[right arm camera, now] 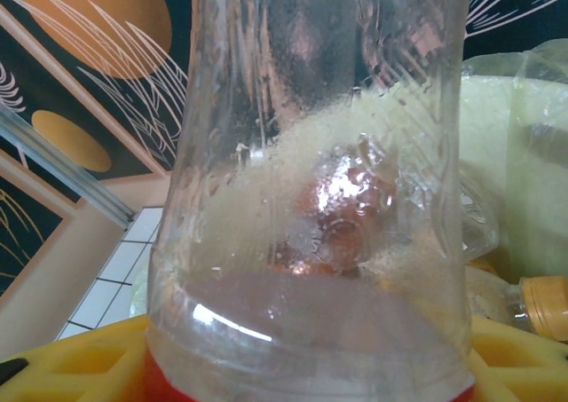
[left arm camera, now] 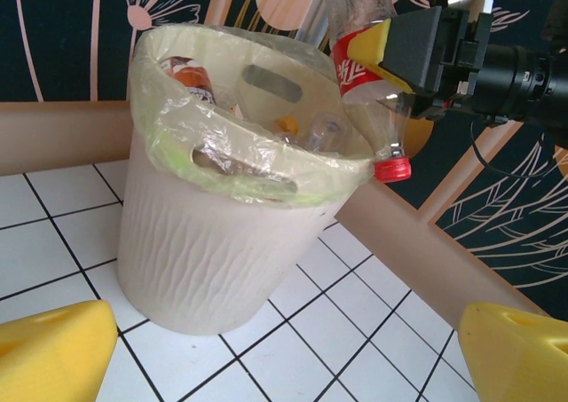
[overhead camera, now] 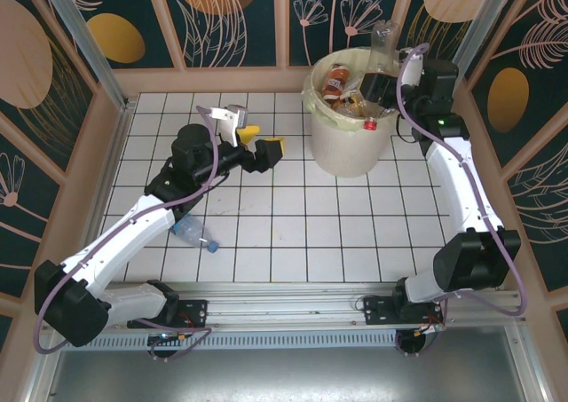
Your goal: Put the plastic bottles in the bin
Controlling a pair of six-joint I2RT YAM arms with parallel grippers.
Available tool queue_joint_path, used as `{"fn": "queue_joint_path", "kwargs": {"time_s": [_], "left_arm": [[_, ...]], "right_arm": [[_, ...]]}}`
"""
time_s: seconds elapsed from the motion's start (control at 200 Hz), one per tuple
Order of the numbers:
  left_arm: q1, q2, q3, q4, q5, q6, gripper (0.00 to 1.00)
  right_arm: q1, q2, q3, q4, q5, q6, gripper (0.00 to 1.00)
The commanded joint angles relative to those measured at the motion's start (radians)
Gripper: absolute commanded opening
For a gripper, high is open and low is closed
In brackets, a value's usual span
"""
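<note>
The right gripper [overhead camera: 376, 90] had its yellow fingers [right arm camera: 80, 359] clamped around the red-labelled bottle [left arm camera: 389, 122], gripping it at the label. This bottle was clear plastic with a ribbed, slightly crumpled body. It hung cap down and a little tilted, with its red cap [left arm camera: 392, 167] right at the rim of the bin [left arm camera: 204, 251] on the side toward the right arm. Whether the cap was over the opening or just outside it could not be told.

The bin was a round, pale cream bucket with faint wavy ribbing. A translucent yellowish bag lined it and was folded over the rim. It stood on the white tiled bench [overhead camera: 293, 233], toward the far right. Several bottles lay inside, among them a brown-labelled bottle [overhead camera: 336, 81].

A blue-capped bottle [overhead camera: 193, 233], clear, lay on its side on the bench beneath the left arm, well apart from the bin. The left gripper [overhead camera: 264, 139] hung above the bench to the left of the bin, with its fingers spread wide and holding nothing.
</note>
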Motion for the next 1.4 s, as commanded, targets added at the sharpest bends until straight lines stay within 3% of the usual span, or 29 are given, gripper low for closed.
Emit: {"fn": "queue_joint_path", "kwargs": {"time_s": [0.0, 0.315, 0.495, 0.891, 1.116, 1.396], "left_arm": [[-0.001, -0.014, 0.028, -0.003, 0.003, 0.01, 0.99], [-0.001, -0.017, 0.018, -0.001, 0.002, 0.007, 0.99], [-0.001, -0.019, 0.016, -0.004, 0.003, 0.005, 0.99], [-0.001, -0.047, 0.011, -0.103, -0.159, 0.02, 0.99], [-0.001, -0.04, 0.006, -0.095, -0.126, -0.003, 0.99], [-0.001, -0.018, 0.015, -0.098, -0.125, -0.002, 0.99]], "right_arm": [[-0.013, 0.011, 0.028, 0.084, -0.089, 0.037, 0.62], [-0.049, 0.003, 0.016, 0.197, -0.27, 0.137, 0.62], [-0.05, 0.019, 0.043, 0.217, -0.212, 0.149, 0.63], [-0.05, 0.149, 0.107, 0.185, -0.076, 0.091, 0.64], [-0.047, 0.214, 0.131, 0.116, -0.071, 0.072, 0.69], [-0.044, 0.173, 0.108, 0.087, -0.029, 0.065, 0.8]]}}
